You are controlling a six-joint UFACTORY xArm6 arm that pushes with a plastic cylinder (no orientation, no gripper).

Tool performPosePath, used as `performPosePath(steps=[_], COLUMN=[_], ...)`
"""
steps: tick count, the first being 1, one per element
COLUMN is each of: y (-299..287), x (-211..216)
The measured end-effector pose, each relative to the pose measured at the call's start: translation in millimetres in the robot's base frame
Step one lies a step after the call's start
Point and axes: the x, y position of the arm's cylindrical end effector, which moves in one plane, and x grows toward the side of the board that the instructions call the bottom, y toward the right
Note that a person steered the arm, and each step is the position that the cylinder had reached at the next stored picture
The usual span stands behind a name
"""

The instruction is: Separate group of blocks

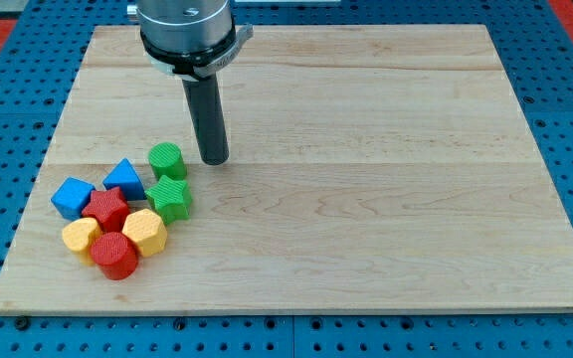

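A light wooden board [366, 199] holds eight small plastic blocks, all bunched in the lower left of the frame. There are two blue ones, a cube [72, 197] and a triangle [123, 177]. Two are green, a cylinder [167, 159] and a star [170, 199]. Two are red, a star [106, 208] and a cylinder [115, 255]. Two are yellow, a heart and a hexagon. My tip [214, 159] grips nothing and rests just right of the green cylinder.
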Motion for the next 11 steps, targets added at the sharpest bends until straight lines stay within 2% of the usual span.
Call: performPosePath(steps=[1,2,3,4,5,6,7,8,9,11], y=[-1.2,-18.4,-94.6,-184.2,-217.5,-213.2,-209.8,-213.5,-121.8,-30.9], x=[-4.5,-42.5,-72.3,-45.8,-28.5,23.3,101.0,155.1,150.3,109.8])
